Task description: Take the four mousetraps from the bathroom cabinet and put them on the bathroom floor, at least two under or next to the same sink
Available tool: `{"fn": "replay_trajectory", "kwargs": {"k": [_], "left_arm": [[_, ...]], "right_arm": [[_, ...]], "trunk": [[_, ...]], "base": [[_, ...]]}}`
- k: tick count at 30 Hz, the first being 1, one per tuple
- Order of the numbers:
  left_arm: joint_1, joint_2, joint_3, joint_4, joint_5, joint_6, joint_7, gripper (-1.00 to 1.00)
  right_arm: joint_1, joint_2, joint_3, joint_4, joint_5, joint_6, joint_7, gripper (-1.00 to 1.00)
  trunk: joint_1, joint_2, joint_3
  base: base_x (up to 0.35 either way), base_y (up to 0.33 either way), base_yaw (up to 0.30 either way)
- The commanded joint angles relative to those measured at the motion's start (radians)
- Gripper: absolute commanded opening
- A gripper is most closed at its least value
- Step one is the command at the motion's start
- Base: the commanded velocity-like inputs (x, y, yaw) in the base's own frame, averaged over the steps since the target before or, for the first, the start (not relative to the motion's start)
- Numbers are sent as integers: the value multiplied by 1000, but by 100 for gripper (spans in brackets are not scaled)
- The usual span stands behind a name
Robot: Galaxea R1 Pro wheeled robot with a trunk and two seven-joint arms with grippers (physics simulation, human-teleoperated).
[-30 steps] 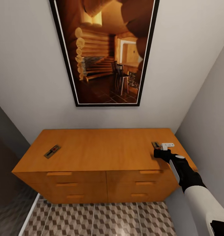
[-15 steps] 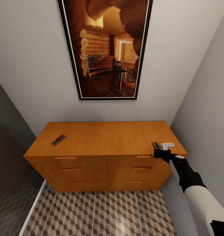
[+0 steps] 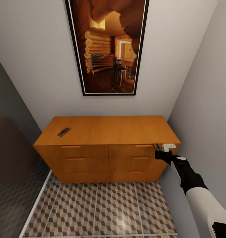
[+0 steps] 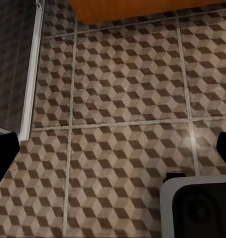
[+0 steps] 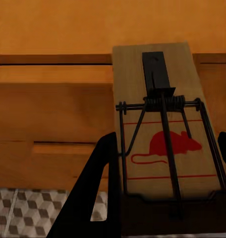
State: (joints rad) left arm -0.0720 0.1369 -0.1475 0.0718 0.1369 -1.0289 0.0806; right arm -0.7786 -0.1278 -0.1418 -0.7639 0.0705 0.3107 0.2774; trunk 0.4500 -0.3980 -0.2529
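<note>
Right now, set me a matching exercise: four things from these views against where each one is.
Things:
1. mousetrap in the right gripper
2. second mousetrap
3. framed picture
4. cube-pattern floor tiles

Places:
A. on the wall above the cabinet
B. lying on the cabinet top, near its left end
C. below the drawer fronts
D. held off the cabinet's front right corner

Pairs: 1-D, 2-B, 3-A, 4-C

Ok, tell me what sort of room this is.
Probably a narrow alcove of a home, perhaps a bathroom: cube-patterned brown and beige floor tiles, a low orange-brown wooden drawer cabinet against a pale wall, and a black-framed log-cabin picture above it. No fixtures here confirm a bathroom.
</note>
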Motion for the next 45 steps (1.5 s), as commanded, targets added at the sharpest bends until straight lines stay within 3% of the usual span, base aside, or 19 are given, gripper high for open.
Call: {"fn": "replay_trajectory", "kwargs": {"k": [1,20,26,32,37,41,45], "left_arm": [[-2,0,-9,3,4,-4,5,100],[-2,0,-9,3,4,-5,5,100],[-2,0,-9,3,4,-5,4,100],[-2,0,-9,3,4,-6,4,100],[-3,3,-6,0,5,-7,5,100],[-3,7,-1,-3,6,-7,6,100],[-3,7,1,-9,6,-6,6,100]], "right_arm": [[-1,1,-4,-1,6,5,8,-100],[-1,9,-3,10,6,1,6,-100],[-1,31,-2,60,8,-78,2,-100],[-1,64,-1,238,11,-271,1,-100],[-1,107,0,500,16,-542,-4,-100],[1,121,1,679,17,-738,-24,-100],[59,126,1,729,17,-829,-38,-100]], "trunk": [[0,-2,-2],[0,-2,-2],[0,-2,-2],[0,-2,-2],[0,-2,-2],[0,-2,-2],[0,-2,-2]], "base": [[-294,0,0],[-246,0,0],[-23,0,0],[-3,0,0],[0,0,0],[0,0,0],[0,0,0]]}}
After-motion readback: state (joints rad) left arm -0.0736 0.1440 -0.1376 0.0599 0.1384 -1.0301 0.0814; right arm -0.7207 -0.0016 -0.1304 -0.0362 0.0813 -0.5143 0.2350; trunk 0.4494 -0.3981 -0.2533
